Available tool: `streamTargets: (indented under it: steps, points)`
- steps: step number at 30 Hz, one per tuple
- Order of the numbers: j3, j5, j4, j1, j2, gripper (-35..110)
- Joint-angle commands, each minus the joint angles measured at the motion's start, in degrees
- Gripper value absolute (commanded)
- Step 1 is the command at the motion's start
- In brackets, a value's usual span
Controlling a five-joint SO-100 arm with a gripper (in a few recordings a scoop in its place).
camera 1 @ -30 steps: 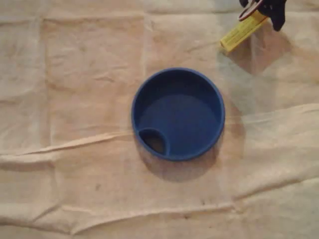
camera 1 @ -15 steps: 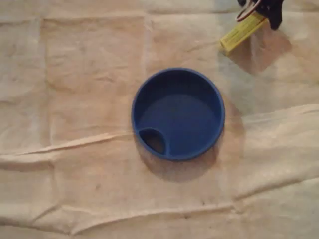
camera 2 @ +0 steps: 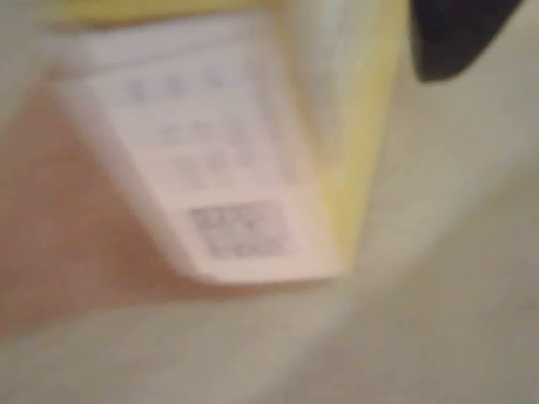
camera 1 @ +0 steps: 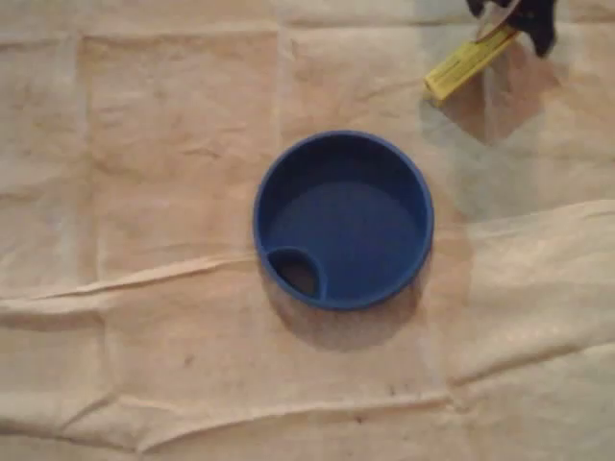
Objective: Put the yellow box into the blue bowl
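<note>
The yellow box (camera 1: 466, 62) lies slanted at the top right of the overhead view, its lower end resting on the cloth. My black gripper (camera 1: 511, 19) is open at its upper end at the picture's top edge. In the wrist view the box (camera 2: 236, 168) looms very close and blurred, showing a white printed face and a yellow side, with one black finger (camera 2: 455, 38) against that side. The blue bowl (camera 1: 343, 219) stands in the middle of the cloth, down-left of the box, with nothing inside but a small moulded pocket (camera 1: 298, 274) at its lower-left rim.
A creased beige cloth (camera 1: 144, 192) covers the whole table. Ridged folds (camera 1: 144, 279) run across it below and to the right of the bowl.
The gripper has shifted slightly up and right at the top edge. The box has stayed put. The bowl has not moved.
</note>
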Motion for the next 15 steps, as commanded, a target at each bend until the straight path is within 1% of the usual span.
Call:
streamTargets:
  steps: [1,7,15]
  points:
    - [-0.7,0.0,-1.0,-0.5,0.5,32]
    - [-0.7,0.0,-1.1,-0.4,0.5,31]
    - [-0.7,0.0,-1.1,-0.2,0.5,19]
